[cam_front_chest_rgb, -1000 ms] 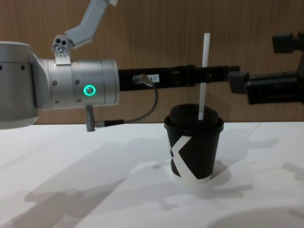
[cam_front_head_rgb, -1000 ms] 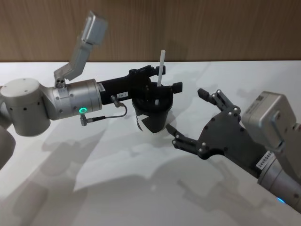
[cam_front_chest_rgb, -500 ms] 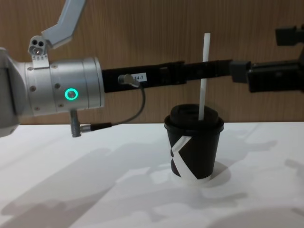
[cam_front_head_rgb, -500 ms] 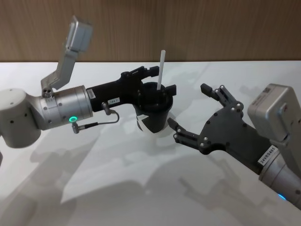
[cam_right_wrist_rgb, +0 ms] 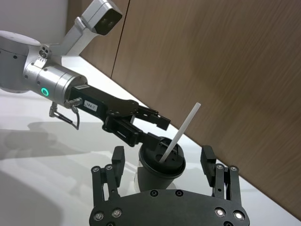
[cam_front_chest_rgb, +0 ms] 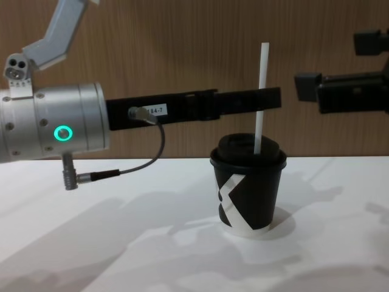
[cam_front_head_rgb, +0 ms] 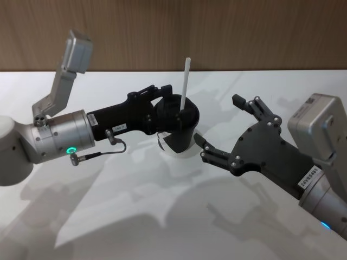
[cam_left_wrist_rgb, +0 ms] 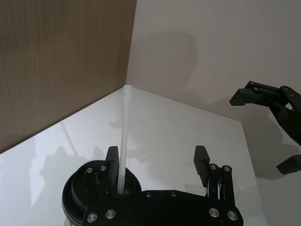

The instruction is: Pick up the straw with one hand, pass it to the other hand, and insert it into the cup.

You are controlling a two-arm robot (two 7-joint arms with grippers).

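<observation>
A broad white surface [cam_front_head_rgb: 135,216] fills the lower part of the head view, smooth and slightly glossy, with soft grey shadows lying across it in several overlapping shapes. Behind it, along its far edge, runs a wall [cam_front_head_rgb: 227,32] panelled in brown wood with a fine vertical grain. The chest view shows the same wood panelling [cam_front_chest_rgb: 170,48] rising straight from the surface's back edge [cam_front_chest_rgb: 121,182]. In the left wrist view the wood panelling [cam_left_wrist_rgb: 56,61] meets a plain white wall [cam_left_wrist_rgb: 225,52] at a corner, and dim shadows fall on that white wall. The light is even and diffuse, bright enough to give faint reflections on the surface.
</observation>
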